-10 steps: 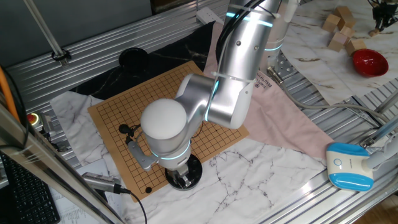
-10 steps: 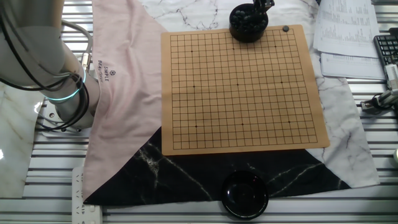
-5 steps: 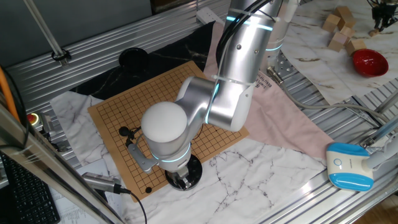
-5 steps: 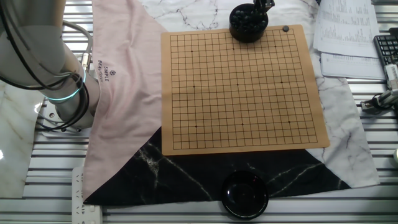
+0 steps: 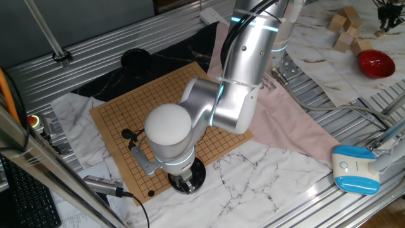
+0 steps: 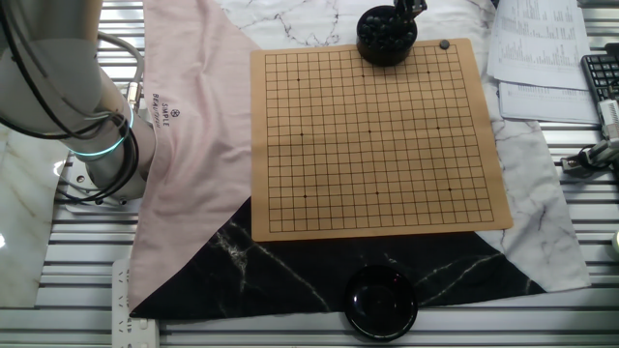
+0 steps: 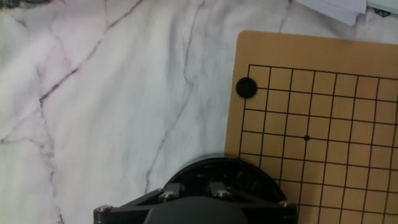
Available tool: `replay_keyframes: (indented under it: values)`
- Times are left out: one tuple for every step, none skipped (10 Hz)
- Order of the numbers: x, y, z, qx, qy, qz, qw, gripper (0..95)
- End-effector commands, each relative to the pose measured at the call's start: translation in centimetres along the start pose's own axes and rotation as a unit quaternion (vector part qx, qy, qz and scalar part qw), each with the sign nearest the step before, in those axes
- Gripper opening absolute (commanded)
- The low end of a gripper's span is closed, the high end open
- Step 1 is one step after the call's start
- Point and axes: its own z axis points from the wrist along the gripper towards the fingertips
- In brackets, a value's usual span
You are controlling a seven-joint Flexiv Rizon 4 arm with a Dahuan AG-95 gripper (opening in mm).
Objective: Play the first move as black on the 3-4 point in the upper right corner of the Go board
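Step in hand: judged to be stone pickup — the gripper [image 5: 184, 183] hovers over the bowl of stones [image 6: 387, 36] at the board's edge.
Jaws: partly visible in the fixed views; in the hand view the gripper body and the bowl rim show. Opening and contents — cannot tell.
Board [image 6: 377, 135]: flat on the tabletop, grid unobstructed, bowl overlapping one edge.
Stone on board [image 7: 246, 88]: one black stone lies at the edge line near a corner, close to the bowl. It does not appear to be on a 3-4 point.
Doing it well: close on a single stone, lift straight up clear of the bowl rim, then count lines from the target corner before lowering. Set the stone on an intersection, not inside a square. Keep the descent vertical so the board is not nudged.
Risk: taking two stones, or dragging the bowl along the board.
Surface: marble-pattern cloth [image 7: 93, 93], a pink cloth [image 6: 198, 116] and a dark cloth [image 6: 290, 271] over a slatted metal tabletop.
Room: a second black bowl [image 6: 381, 302] beyond the far board edge; papers [image 6: 542, 53] beside the board; wooden blocks [image 5: 345, 28] and a red bowl [image 5: 376, 63] well apart.
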Motion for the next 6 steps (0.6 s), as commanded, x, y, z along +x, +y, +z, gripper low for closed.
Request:
replay_keyframes:
  values:
    - [0.0, 0.0, 0.0, 0.001, 0.0, -0.001, 1.0, 0.0]
    - [0.0, 0.0, 0.1, 0.001, 0.0, -0.001, 1.0, 0.0]
    - [0.0, 0.0, 0.0, 0.001, -0.001, 0.0, 1.0, 0.0]
    - [0.0, -0.2, -0.8, -0.001, 0.003, -0.001, 1.0, 0.0]
    - [0.1, -0.3, -1.3, -0.001, 0.005, -0.002, 1.0, 0.0]
    - [0.3, -0.4, -2.5, -0.001, 0.011, -0.005, 0.9999, 0.0]
